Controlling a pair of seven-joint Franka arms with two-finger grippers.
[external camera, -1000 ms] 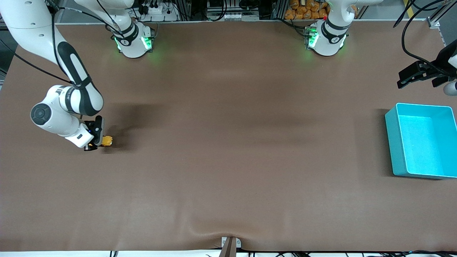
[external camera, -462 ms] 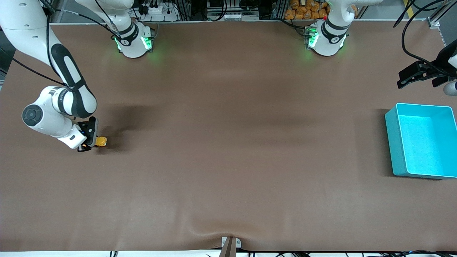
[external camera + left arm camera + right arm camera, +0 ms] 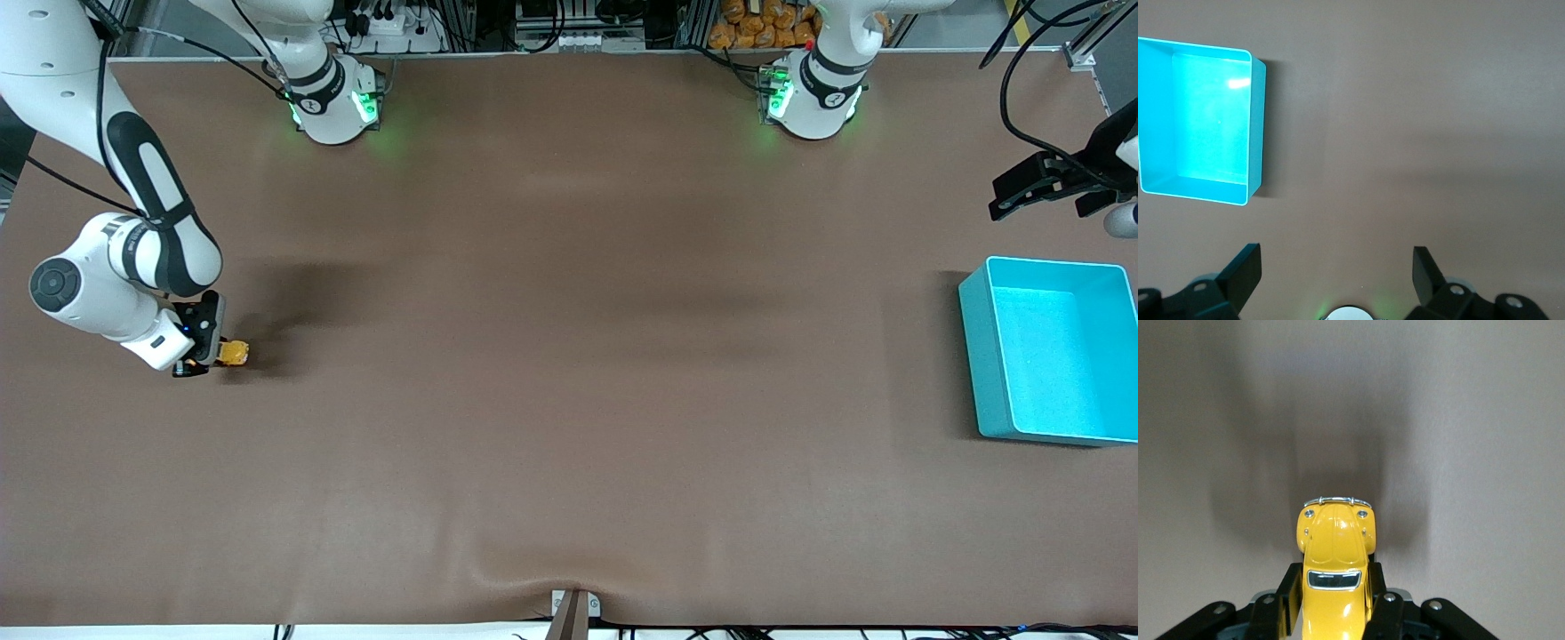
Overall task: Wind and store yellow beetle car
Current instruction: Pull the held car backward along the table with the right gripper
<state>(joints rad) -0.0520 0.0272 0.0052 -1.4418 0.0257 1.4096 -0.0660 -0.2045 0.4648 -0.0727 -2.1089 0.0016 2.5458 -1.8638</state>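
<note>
Yellow beetle car [image 3: 235, 354]: a small glossy yellow-orange toy, low at the tabletop near the right arm's end, about midway between the robots' bases and the front camera. In the right wrist view the car [image 3: 1334, 577] shows its rounded hood, chrome bumper and dark windscreen, nose pointing away from the wrist. Whether its wheels touch the surface cannot be told.

Right gripper [image 3: 203, 354]: clamped on the car; its black fingers [image 3: 1288, 600] press both flanks of the body from the rear, narrow around it. The white arm comes down from its base and bends low over this end of the tabletop, casting a dark shadow just beside the car.

Left gripper [image 3: 1036, 188]: up in the air over the left arm's end of the tabletop, near the edge and farther from the front camera than the bin; this arm waits. Its fingers [image 3: 1245, 270] stand wide apart with nothing between them, seen in the left wrist view as two dark prongs over bare brown surface.

Turquoise bin [image 3: 978, 356]: an open rectangular box at the left arm's end, well apart from the car, with nothing visible inside. The left wrist view shows the same bin [image 3: 1257, 127] on the tabletop below the gripper.

Tabletop [image 3: 569, 400]: a brown mat; its edge nearest the front camera has a slight wrinkle at the middle.
</note>
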